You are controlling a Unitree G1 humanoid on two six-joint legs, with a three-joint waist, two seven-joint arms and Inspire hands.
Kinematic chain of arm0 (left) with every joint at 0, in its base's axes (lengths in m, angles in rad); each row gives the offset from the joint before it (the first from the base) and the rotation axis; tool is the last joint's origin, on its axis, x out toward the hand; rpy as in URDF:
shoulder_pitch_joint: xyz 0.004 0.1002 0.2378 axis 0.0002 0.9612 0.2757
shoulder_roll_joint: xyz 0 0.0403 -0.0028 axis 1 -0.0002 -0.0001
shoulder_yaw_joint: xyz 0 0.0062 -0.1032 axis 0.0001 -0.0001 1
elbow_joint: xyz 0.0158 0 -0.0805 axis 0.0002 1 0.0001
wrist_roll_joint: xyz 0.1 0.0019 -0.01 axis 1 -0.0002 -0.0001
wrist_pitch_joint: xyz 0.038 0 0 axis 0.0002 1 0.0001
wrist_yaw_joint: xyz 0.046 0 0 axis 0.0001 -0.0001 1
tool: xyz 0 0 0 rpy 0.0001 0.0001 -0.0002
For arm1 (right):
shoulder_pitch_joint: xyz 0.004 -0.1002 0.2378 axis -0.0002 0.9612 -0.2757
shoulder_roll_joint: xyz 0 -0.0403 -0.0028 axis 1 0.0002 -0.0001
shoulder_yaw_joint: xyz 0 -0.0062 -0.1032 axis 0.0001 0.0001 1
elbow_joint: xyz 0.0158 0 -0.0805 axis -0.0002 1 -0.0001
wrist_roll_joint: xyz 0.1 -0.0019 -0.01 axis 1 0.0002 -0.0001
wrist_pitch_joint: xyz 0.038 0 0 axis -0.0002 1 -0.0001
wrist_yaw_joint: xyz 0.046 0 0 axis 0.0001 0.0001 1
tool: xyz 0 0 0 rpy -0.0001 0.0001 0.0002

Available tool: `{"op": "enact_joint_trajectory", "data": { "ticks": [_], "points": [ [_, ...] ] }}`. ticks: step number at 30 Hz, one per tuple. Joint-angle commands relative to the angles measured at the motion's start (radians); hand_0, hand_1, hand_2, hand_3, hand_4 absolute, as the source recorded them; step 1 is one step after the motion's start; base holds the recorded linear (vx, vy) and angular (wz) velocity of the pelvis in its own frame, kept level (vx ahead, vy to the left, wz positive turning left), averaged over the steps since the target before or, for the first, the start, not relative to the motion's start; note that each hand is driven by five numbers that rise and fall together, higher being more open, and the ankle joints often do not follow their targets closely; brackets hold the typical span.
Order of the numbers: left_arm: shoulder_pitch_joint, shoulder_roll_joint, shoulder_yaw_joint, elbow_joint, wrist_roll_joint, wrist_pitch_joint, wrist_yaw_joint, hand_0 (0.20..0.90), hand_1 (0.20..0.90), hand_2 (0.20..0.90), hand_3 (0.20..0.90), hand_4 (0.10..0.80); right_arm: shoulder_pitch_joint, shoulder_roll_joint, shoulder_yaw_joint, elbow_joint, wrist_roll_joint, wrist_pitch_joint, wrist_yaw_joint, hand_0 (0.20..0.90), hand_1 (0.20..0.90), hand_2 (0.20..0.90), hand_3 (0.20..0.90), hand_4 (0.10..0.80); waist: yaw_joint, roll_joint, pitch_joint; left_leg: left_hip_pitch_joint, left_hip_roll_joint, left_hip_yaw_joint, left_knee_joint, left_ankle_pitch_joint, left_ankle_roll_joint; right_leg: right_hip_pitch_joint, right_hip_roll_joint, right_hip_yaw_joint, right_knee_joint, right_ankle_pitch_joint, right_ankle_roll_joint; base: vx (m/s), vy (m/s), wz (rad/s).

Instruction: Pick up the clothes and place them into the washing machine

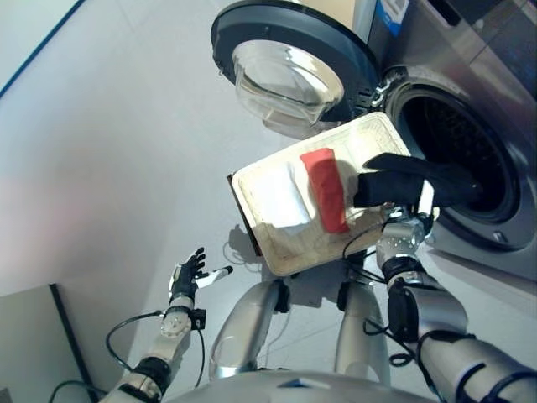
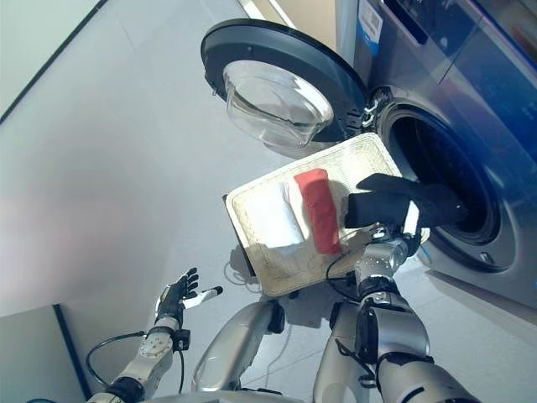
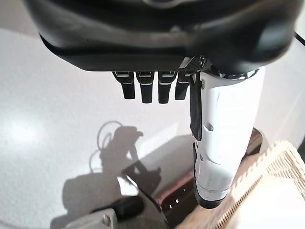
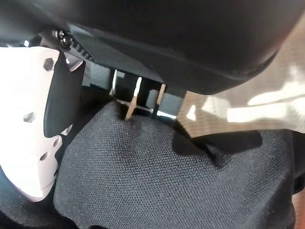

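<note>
A shallow wicker basket [image 1: 294, 245] sits beside the washing machine's open drum [image 1: 457, 138]. In it lie a folded white cloth [image 1: 281, 197] and a folded red cloth [image 1: 325, 189]. My right hand [image 1: 425, 200] is shut on a black cloth [image 1: 411, 180] at the basket's edge nearest the drum. The cloth stretches into the drum mouth. In the right wrist view my fingers and white-covered thumb [image 4: 28, 119] pinch the black fabric [image 4: 167, 181]. My left hand [image 1: 186, 277] hangs open and empty over the floor, left of the basket.
The round machine door [image 1: 289, 71] with its glass bowl stands open behind the basket. The low dark brown box [image 3: 181, 200] under the basket [image 3: 267, 167] shows in the left wrist view. Pale floor spreads to the left.
</note>
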Motion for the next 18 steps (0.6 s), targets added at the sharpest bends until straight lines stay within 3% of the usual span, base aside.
{"op": "enact_joint_trajectory", "data": {
  "ticks": [1, 4, 6, 7, 8, 11, 15, 16, 17, 18],
  "points": [
    [0.014, 0.012, -0.027, 0.044, -0.026, -0.045, 0.010, 0.900, 0.900, 0.900, 0.900, 0.800, -0.092, -0.146, -0.001, -0.138, -0.064, -0.112, -0.028, 0.200, 0.200, 0.200, 0.200, 0.300, 0.012, 0.061, -0.055, -0.090, -0.030, -0.040, 0.059, -0.006, -0.082, 0.012, 0.010, -0.018, 0.000, -0.027, 0.001, -0.005, 0.046, -0.04],
    [0.011, 0.018, -0.044, 0.036, -0.033, -0.050, 0.009, 0.900, 0.900, 0.900, 0.900, 0.800, -0.182, -0.224, 0.007, -0.142, -0.108, -0.130, -0.081, 0.200, 0.200, 0.200, 0.200, 0.300, 0.024, 0.085, -0.062, -0.099, -0.034, -0.038, 0.060, -0.005, -0.083, -0.006, 0.008, -0.008, 0.009, -0.031, 0.001, -0.018, 0.027, -0.04],
    [0.014, 0.032, -0.052, 0.014, -0.043, -0.057, 0.005, 0.900, 0.900, 0.900, 0.900, 0.800, -0.279, -0.328, 0.040, -0.158, -0.167, -0.137, -0.137, 0.200, 0.200, 0.200, 0.200, 0.300, 0.036, 0.104, -0.065, -0.114, -0.035, -0.035, 0.067, -0.002, -0.085, -0.031, 0.005, -0.005, 0.031, -0.036, 0.001, -0.036, 0.013, -0.10],
    [0.011, 0.028, -0.051, 0.014, -0.044, -0.056, 0.005, 0.900, 0.900, 0.900, 0.900, 0.800, -0.287, -0.330, 0.045, -0.158, -0.175, -0.137, -0.147, 0.200, 0.200, 0.200, 0.200, 0.300, 0.036, 0.107, -0.064, -0.118, -0.035, -0.035, 0.069, -0.003, -0.085, -0.037, 0.005, -0.004, 0.035, -0.037, 0.001, -0.050, -0.003, -0.07],
    [0.019, 0.046, -0.054, -0.004, -0.041, -0.063, 0.003, 0.900, 0.900, 0.900, 0.900, 0.800, -0.353, -0.411, 0.090, -0.162, -0.217, -0.131, -0.170, 0.200, 0.200, 0.200, 0.200, 0.300, 0.043, 0.107, -0.061, -0.142, -0.033, -0.030, 0.090, -0.004, -0.086, -0.059, 0.005, -0.003, 0.066, -0.046, -0.003, -0.058, -0.015, -0.01],
    [0.020, 0.075, -0.034, -0.021, -0.048, -0.062, 0.010, 0.900, 0.900, 0.900, 0.900, 0.800, -0.477, -0.527, 0.220, -0.199, -0.327, -0.101, -0.220, 0.200, 0.200, 0.200, 0.200, 0.300, 0.043, 0.089, -0.037, -0.230, -0.020, -0.009, 0.228, -0.038, -0.083, -0.137, 0.009, 0.001, 0.190, -0.078, -0.013, -0.070, -0.055, 0.09],
    [0.029, 0.108, 0.003, -0.041, -0.055, -0.060, 0.018, 0.900, 0.900, 0.900, 0.900, 0.800, -0.614, -0.633, 0.357, -0.294, -0.359, -0.114, -0.233, 0.200, 0.200, 0.200, 0.200, 0.300, 0.007, 0.032, -0.004, -0.362, 0.006, 0.006, 0.520, -0.178, -0.090, -0.260, 0.000, 0.008, 0.464, -0.215, -0.027, -0.059, -0.114, 0.11],
    [0.035, 0.114, 0.011, -0.042, -0.057, -0.058, 0.020, 0.900, 0.900, 0.900, 0.900, 0.800, -0.626, -0.640, 0.368, -0.300, -0.364, -0.122, -0.247, 0.667, 0.667, 0.667, 0.667, 0.633, -0.003, 0.023, -0.004, -0.379, 0.011, 0.007, 0.569, -0.205, -0.089, -0.279, -0.006, 0.010, 0.512, -0.239, -0.031, -0.031, -0.083, 0.02],
    [0.036, 0.108, 0.013, -0.035, -0.056, -0.053, 0.025, 0.900, 0.900, 0.900, 0.900, 0.800, -0.614, -0.619, 0.349, -0.301, -0.351, -0.138, -0.263, 0.900, 0.900, 0.900, 0.900, 0.800, -0.013, 0.019, 0.000, -0.394, 0.012, 0.004, 0.608, -0.229, -0.086, -0.292, -0.007, 0.009, 0.539, -0.257, -0.033, 0.007, -0.067, 0.10],
    [0.033, 0.101, 0.010, -0.027, -0.052, -0.047, 0.031, 0.900, 0.900, 0.900, 0.900, 0.800, -0.575, -0.589, 0.323, -0.288, -0.345, -0.141, -0.275, 0.900, 0.900, 0.900, 0.900, 0.800, -0.022, 0.012, 0.003, -0.407, 0.014, 0.001, 0.643, -0.251, -0.081, -0.298, -0.002, 0.006, 0.559, -0.276, -0.039, 0.015, -0.052, 0.16]
  ]
}}
